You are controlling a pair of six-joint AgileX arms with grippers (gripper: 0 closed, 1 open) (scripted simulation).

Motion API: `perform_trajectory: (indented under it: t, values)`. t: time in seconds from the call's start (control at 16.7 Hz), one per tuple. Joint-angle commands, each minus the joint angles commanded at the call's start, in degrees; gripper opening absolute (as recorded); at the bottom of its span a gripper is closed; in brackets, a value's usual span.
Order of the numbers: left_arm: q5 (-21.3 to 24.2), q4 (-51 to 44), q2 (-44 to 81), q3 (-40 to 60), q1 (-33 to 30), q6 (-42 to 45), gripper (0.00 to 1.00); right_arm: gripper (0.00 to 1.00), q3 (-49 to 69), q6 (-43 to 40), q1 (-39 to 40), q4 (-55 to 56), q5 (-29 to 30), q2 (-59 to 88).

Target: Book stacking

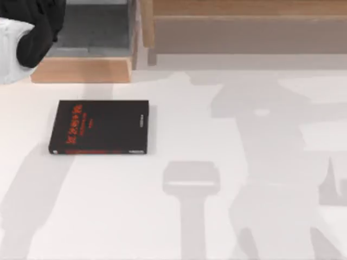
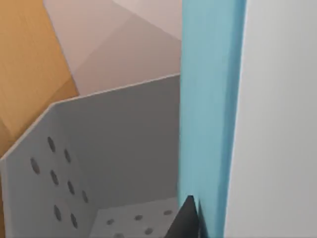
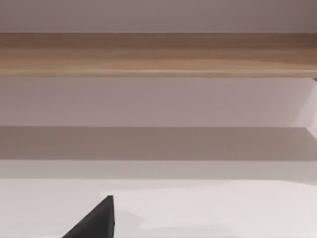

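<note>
White table [image 1: 162, 227], black book [image 1: 99, 127] flat, left side

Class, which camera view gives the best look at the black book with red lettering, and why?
The top view: the black book lies flat on the white table at the left, whole cover and red lettering visible. The left wrist view shows a light blue book beside a grey perforated bin; the right wrist view shows table and wooden shelf.

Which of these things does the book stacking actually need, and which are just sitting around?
For the job:
black book, flat on the table
light blue book, upright at the left gripper

Just there:
grey perforated bin
wooden shelf
</note>
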Motion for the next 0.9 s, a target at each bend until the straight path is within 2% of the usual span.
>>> perform_trajectory:
  t: [0.24, 0.48, 0.66, 0.9]
  values:
    - [-3.89, -1.57, -11.35, -12.31, -2.52, 18.00, 0.00, 1.00, 0.00, 0.00, 0.00, 0.00, 0.00, 0.00]
    - [-5.68, -1.90, -17.13, -23.75, -5.54, 36.68, 0.00, 1.00, 0.00, 0.00, 0.00, 0.00, 0.00, 0.00]
    - [-5.37, -1.29, -15.40, -30.24, -7.23, 48.07, 0.00, 1.00, 0.00, 0.00, 0.00, 0.00, 0.00, 0.00]
    - [-3.32, -0.21, -8.58, -35.42, -8.39, 57.85, 0.00, 1.00, 0.00, 0.00, 0.00, 0.00, 0.00, 0.00]
